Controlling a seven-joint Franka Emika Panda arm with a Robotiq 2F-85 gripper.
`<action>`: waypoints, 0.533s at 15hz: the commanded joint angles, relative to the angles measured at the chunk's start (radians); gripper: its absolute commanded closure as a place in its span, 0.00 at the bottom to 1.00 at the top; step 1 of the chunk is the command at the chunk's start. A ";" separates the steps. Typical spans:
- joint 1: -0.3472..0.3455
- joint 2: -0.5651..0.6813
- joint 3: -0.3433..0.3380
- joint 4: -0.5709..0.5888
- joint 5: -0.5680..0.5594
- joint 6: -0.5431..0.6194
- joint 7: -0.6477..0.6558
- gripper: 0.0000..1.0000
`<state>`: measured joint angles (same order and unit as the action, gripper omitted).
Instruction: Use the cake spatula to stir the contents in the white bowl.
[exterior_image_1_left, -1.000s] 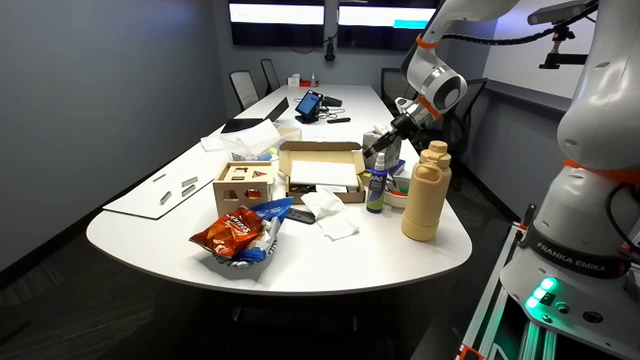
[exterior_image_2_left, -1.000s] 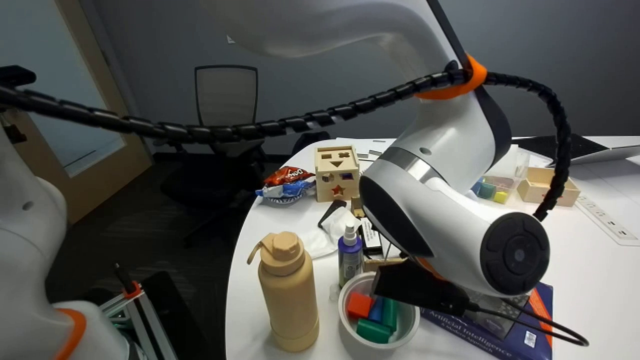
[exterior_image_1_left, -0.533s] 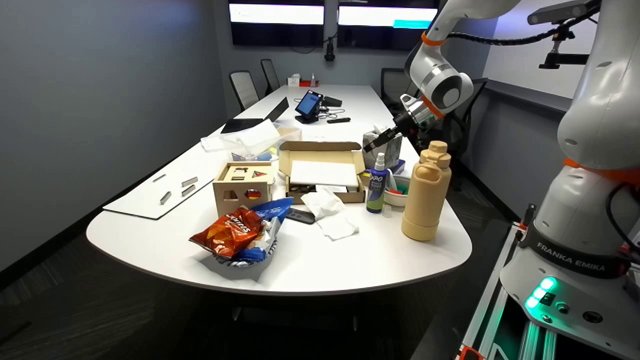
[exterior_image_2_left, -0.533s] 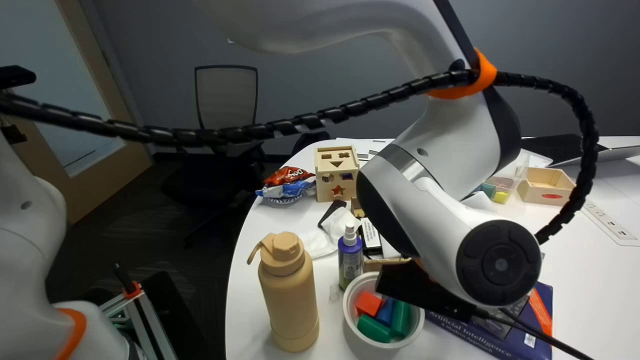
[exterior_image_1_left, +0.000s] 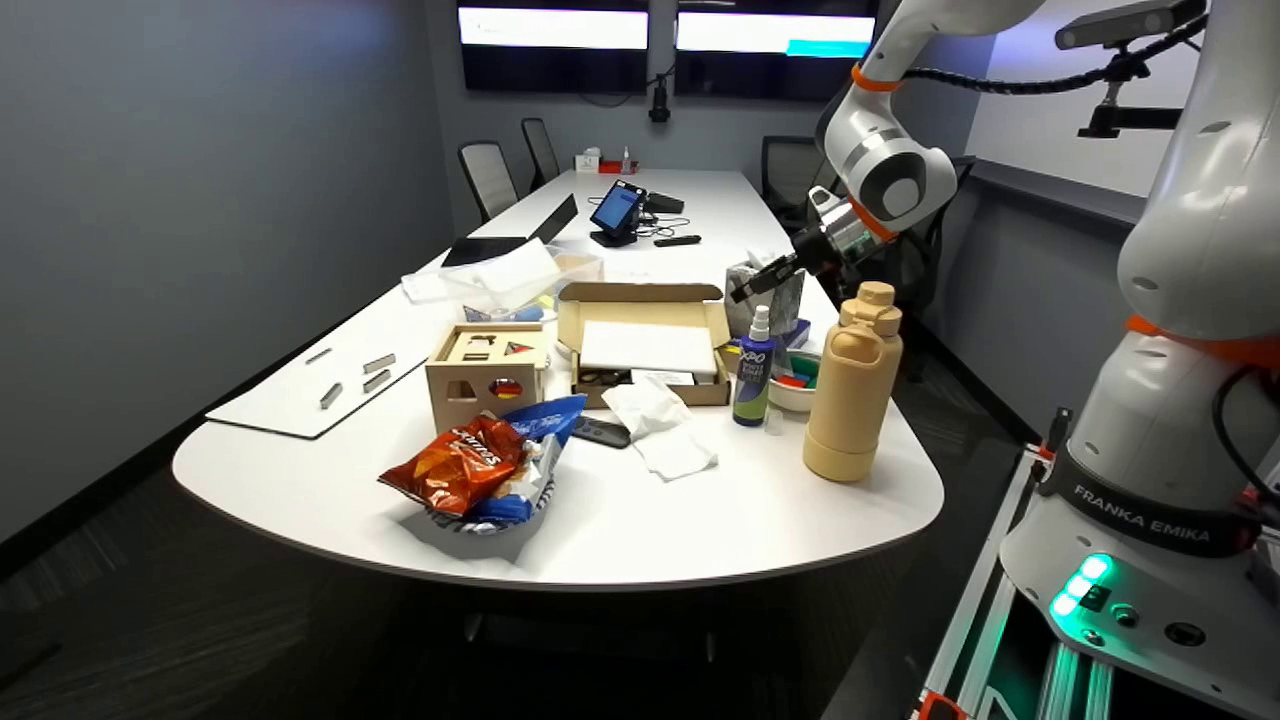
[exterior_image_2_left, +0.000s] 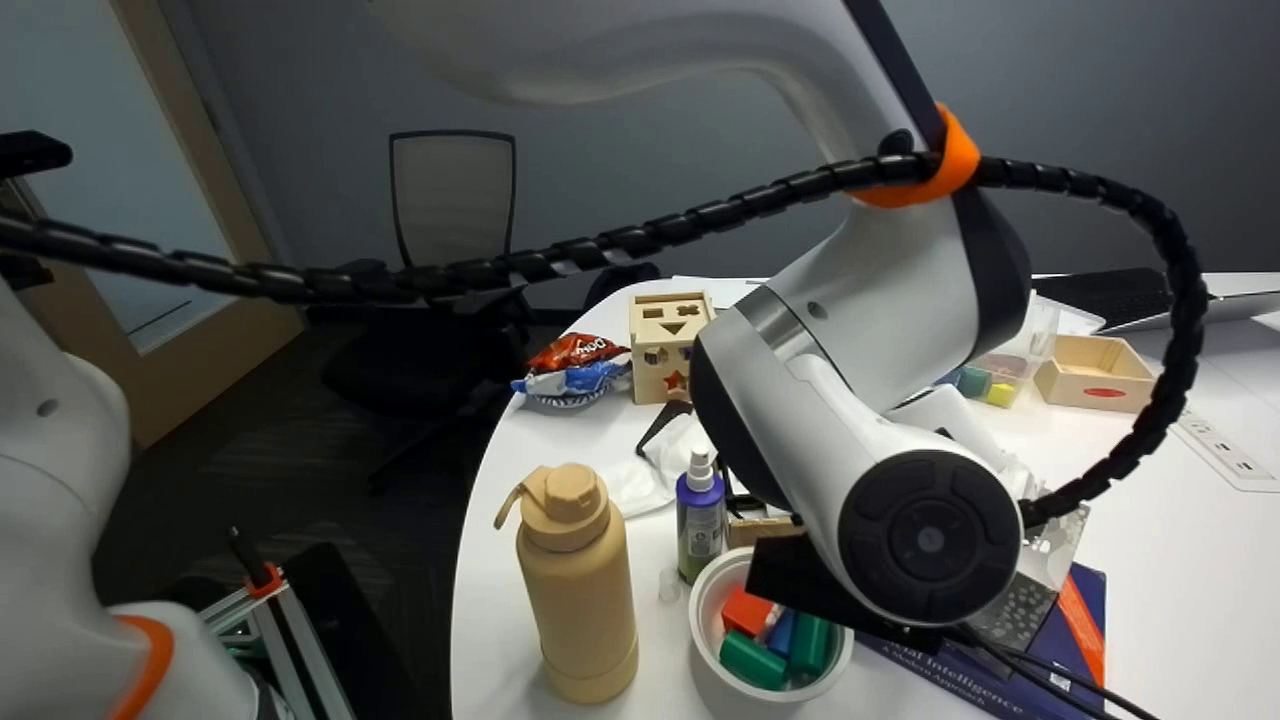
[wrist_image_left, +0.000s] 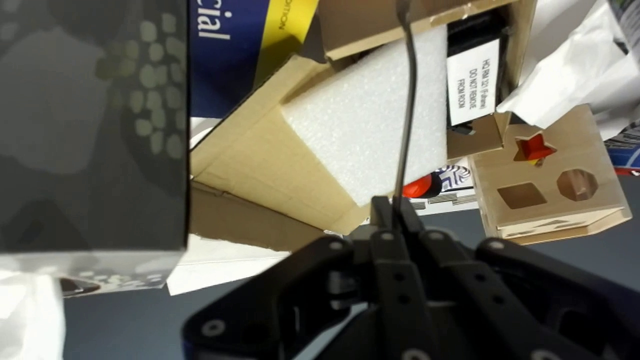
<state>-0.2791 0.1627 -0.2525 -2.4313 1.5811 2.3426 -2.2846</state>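
Observation:
The small white bowl (exterior_image_2_left: 704, 630) stands on the table beside the tan bottle and holds several red, green and blue blocks (exterior_image_2_left: 752, 660). It also shows partly behind the bottles in an exterior view (exterior_image_1_left: 792, 399). My gripper (wrist_image_left: 395, 207) is shut on the cake spatula (wrist_image_left: 411, 85); its thin metal shaft sticks out from between the fingertips in the wrist view. The spatula's far end is out of the wrist view, and I cannot tell its contact with the blocks. In an exterior view the gripper (exterior_image_1_left: 740, 294) hangs near the tissue box, above and beyond the bowl.
The tall tan bottle (exterior_image_2_left: 578, 600) and a spray bottle (exterior_image_2_left: 700, 525) stand close to the bowl. A grey tissue box (exterior_image_1_left: 785, 300) sits on a blue book (exterior_image_2_left: 1080, 630). An open cardboard box (exterior_image_1_left: 645, 292), napkins (exterior_image_1_left: 665, 430) and a wooden shape box (exterior_image_1_left: 490, 385) lie further along.
The arm's wrist has shifted slightly, towards the base side in an exterior view. The bowl has slid a little away from the tan bottle, and the blocks in it have shifted.

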 joint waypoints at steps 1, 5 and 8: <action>0.028 -0.026 0.000 -0.026 0.002 0.043 -0.026 0.99; 0.027 -0.017 -0.005 -0.016 -0.069 -0.002 0.033 0.99; 0.017 -0.009 -0.011 -0.004 -0.169 -0.081 0.097 0.99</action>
<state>-0.2582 0.1590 -0.2535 -2.4342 1.5009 2.3282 -2.2504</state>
